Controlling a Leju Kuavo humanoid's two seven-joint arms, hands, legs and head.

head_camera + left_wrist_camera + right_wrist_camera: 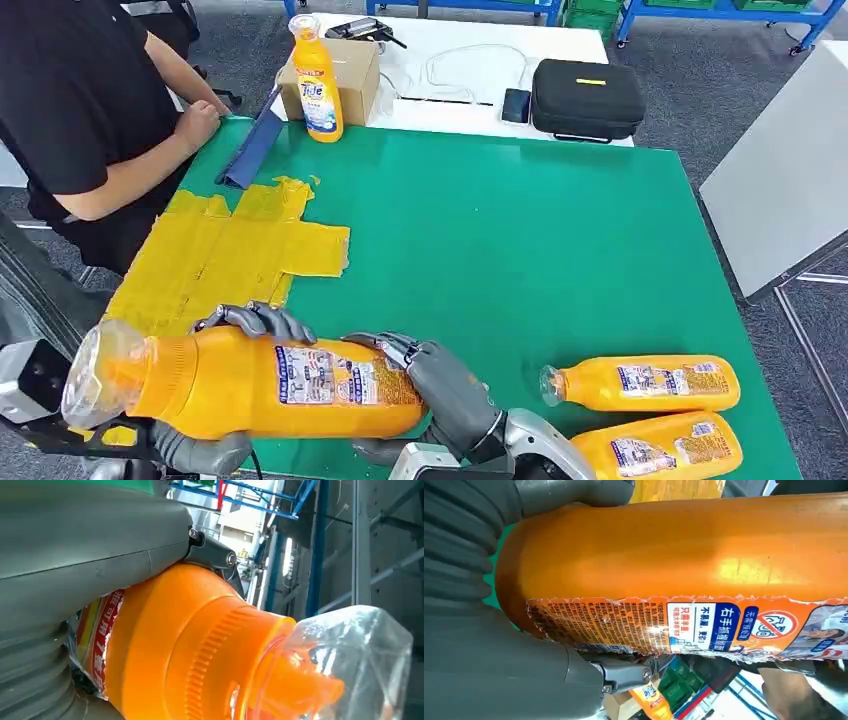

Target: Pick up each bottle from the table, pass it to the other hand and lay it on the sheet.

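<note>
Between both hands (440, 385) (head view), bottle (260, 385) held.

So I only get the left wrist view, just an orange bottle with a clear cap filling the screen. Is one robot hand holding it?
Observer: Both are. The left robot hand grips the held bottle near its neck, and the right robot hand grips its base.
Operator: Where's the sheet?
Observer: The yellow sheet lies on the green table, just beyond the held bottle on the robot's left.
Operator: Any more bottles?
Observer: One lying bottle and a second lying bottle are on the robot's right. An upright bottle stands at the far edge.
</note>
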